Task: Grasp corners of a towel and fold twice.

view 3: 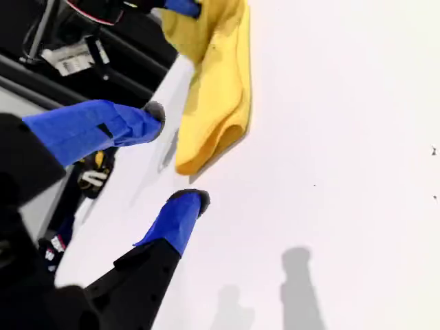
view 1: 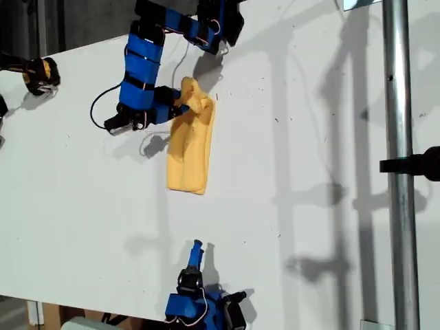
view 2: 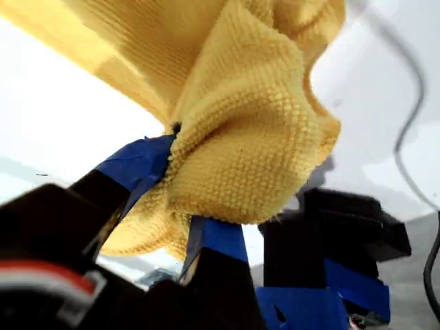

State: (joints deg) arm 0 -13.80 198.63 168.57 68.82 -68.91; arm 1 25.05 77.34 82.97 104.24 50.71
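Towel (view 1: 190, 148) bunched corner (view 2: 254, 144) pinched between my first gripper (view 2: 182, 206) fingers, my second gripper (view 3: 172, 155) fingers spread wide, empty, towel beyond their tips.

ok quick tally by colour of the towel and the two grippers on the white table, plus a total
yellow-orange: 1, the towel, folded into a long strip, its bunched end pinched by my first gripper
blue: 2, my first gripper and my second gripper, which is open and apart from the towel
total: 3
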